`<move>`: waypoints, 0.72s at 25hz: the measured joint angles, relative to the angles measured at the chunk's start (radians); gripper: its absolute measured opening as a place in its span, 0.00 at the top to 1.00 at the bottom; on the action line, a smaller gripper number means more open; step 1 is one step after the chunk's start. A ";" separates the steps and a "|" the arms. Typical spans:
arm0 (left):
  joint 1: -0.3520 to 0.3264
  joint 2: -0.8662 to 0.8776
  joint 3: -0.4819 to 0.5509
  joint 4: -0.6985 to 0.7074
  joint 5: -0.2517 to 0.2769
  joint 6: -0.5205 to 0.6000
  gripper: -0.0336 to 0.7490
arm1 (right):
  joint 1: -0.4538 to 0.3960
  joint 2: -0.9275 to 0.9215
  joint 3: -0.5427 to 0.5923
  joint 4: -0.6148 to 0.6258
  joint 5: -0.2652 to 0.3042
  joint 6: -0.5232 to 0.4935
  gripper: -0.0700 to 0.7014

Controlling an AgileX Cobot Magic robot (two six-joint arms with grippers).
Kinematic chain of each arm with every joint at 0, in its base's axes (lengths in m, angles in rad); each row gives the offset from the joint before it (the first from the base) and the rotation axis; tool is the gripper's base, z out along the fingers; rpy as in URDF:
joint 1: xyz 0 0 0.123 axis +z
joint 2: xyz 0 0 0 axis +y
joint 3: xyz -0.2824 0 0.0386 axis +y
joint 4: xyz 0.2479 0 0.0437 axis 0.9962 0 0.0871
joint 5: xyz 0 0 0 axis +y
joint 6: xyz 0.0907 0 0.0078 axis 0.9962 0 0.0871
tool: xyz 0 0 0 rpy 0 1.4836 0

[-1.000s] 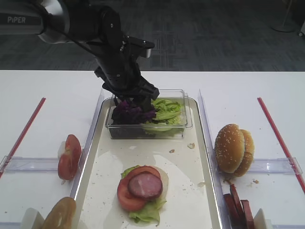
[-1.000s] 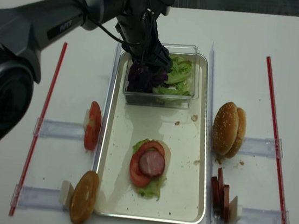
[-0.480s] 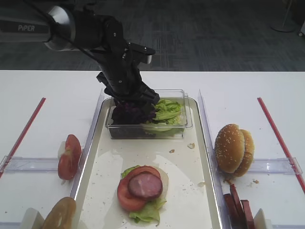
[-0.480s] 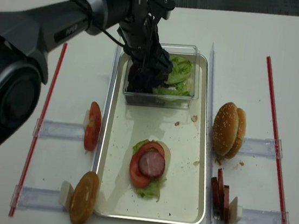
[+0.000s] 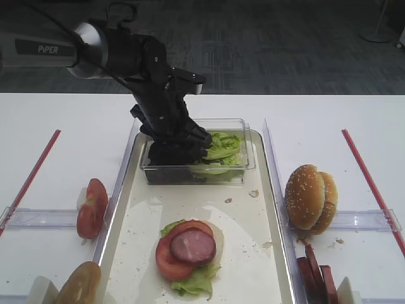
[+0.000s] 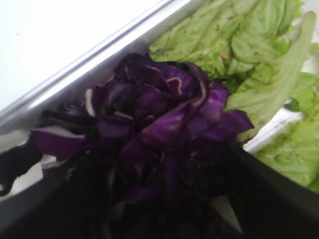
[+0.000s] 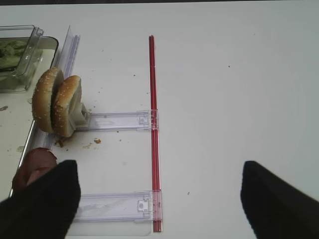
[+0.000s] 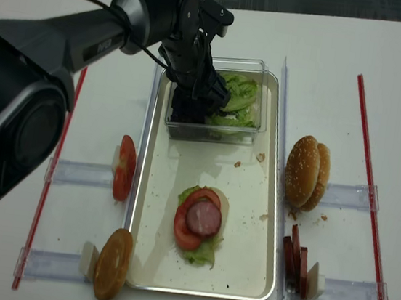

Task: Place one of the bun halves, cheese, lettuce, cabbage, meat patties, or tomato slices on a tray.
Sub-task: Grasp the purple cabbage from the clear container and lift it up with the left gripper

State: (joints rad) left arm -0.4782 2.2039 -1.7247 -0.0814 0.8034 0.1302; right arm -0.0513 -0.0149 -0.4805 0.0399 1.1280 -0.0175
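My left gripper [image 5: 179, 147] [image 8: 195, 105] is down inside the clear box [image 5: 196, 174] at the far end of the tray [image 5: 247, 221]. In the left wrist view its jaws stand open [image 6: 159, 199], with the dark purple cabbage [image 6: 159, 114] heaped between the two fingers. Pale green lettuce [image 6: 239, 45] [image 5: 223, 145] lies beside it in the same box. On the tray's near half sits a stack of lettuce, tomato slice [image 5: 168, 256] and meat patty [image 5: 193, 246]. My right gripper [image 7: 162, 196] hangs open over bare table, nothing between its fingers.
Two bun halves [image 5: 310, 197] [image 7: 55, 102] stand on edge right of the tray, with meat patties [image 5: 315, 269] nearer the front. Left of the tray are tomato slices [image 5: 92, 208] and another bun half [image 5: 79, 285]. Red strips [image 5: 31, 174] [image 5: 370, 180] mark both sides.
My left gripper has sunk lower into the clear box, now covering the cabbage in the overhead views. Its jaws stay wide. The right arm has not moved.
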 joint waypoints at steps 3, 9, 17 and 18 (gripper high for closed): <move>0.000 0.001 0.000 0.000 -0.013 0.000 0.33 | 0.000 0.000 0.000 0.000 0.000 0.000 0.05; 0.000 0.001 0.000 0.000 -0.034 0.000 0.33 | 0.000 0.000 0.000 0.000 0.000 0.000 0.05; 0.000 0.001 0.000 0.024 -0.036 0.000 0.33 | 0.000 0.000 0.000 0.000 0.000 0.000 0.05; 0.000 0.004 0.000 0.025 -0.036 0.000 0.33 | 0.000 0.000 0.000 0.000 0.000 0.000 0.05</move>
State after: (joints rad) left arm -0.4782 2.2078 -1.7247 -0.0566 0.7670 0.1302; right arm -0.0513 -0.0149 -0.4805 0.0399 1.1280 -0.0175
